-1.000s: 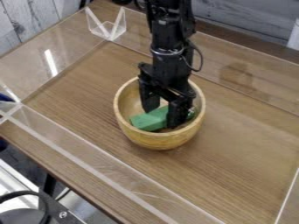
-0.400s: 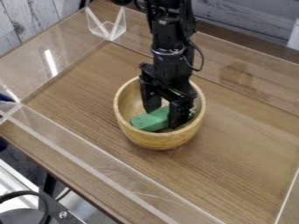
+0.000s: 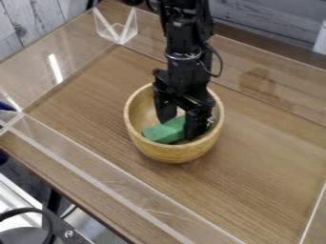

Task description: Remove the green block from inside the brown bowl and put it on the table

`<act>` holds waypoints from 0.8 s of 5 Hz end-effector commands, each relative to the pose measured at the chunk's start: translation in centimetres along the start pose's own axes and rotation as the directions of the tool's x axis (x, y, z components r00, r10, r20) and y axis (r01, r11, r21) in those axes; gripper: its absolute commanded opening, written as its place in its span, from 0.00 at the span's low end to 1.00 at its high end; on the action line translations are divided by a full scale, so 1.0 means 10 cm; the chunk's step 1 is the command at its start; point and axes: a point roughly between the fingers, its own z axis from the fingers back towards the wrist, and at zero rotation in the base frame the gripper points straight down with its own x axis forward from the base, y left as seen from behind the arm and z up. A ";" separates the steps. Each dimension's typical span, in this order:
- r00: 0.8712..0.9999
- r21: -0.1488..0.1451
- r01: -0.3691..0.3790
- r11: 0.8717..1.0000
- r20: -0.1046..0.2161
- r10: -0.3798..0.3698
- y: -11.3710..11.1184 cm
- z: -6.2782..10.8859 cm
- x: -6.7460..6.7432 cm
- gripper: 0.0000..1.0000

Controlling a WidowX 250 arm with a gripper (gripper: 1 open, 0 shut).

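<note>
Compared with the earlier frame, the end effector [image 3: 182,102] has moved only very little, and I see the green block [image 3: 165,132] more fully below its fingers; the bowl [image 3: 143,139] has not shifted. The block lies inside the bowl, toward the side nearest the front edge of the desk [image 3: 254,186]. Its long axis seems to run slantwise, from the lower left up to the right, under the fingers. The end effector is open, and I see nothing gripped in it. For the coming move, the block is below and slightly left of the fingers in my view, so I judge that I must line them across its narrow width before closing.
</note>
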 end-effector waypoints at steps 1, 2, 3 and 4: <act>0.998 0.012 -0.003 1.000 0.063 0.002 0.03 0.16 0.09 1.00; 0.998 0.009 -0.006 1.000 0.061 0.005 0.03 0.16 0.09 1.00; 0.998 0.007 -0.009 1.000 0.058 0.008 0.04 0.15 0.10 1.00; 0.999 0.006 -0.012 1.000 0.052 0.011 0.04 0.13 0.10 1.00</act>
